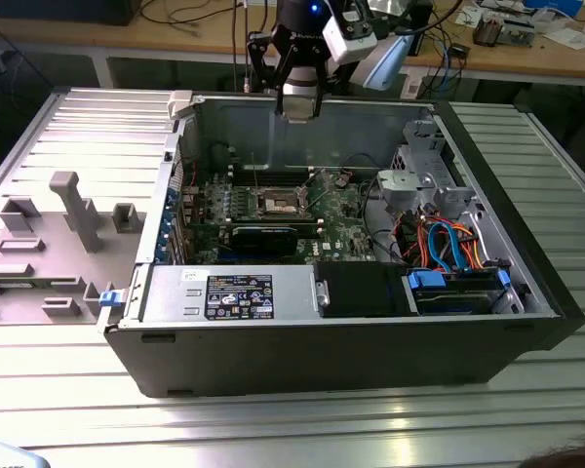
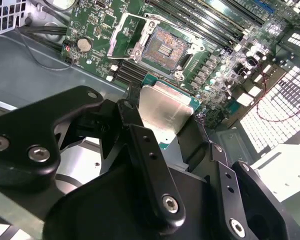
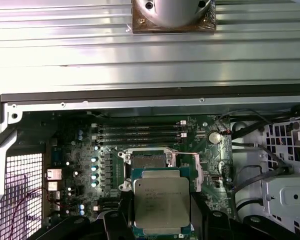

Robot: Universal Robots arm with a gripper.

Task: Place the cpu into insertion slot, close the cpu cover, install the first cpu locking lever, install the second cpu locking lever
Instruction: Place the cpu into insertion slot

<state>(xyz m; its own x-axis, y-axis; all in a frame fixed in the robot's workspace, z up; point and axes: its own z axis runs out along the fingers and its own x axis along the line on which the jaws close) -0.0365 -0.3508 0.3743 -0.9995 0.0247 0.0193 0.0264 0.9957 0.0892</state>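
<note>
Above an open black desktop case (image 1: 370,331) on a ribbed metal worktop (image 1: 273,419), the black tool (image 2: 165,122) gripped the cpu (image 3: 161,202) by two opposite edges. The cpu was a flat square chip with a dull silver-grey lid. Below and apart from it, the square insertion slot (image 2: 165,47) lay uncovered on the green board (image 2: 105,20), with a dark gridded centre and a silver rim. The cpu cover (image 2: 126,34), a thin metal frame, stood tilted open beside it.

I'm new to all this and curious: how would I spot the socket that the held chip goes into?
Look inside the open computer case, at the green circuit board. The insertion slot is the square socket with a dark centre and silver rim, unlike the long narrow memory slots beside it.
</note>
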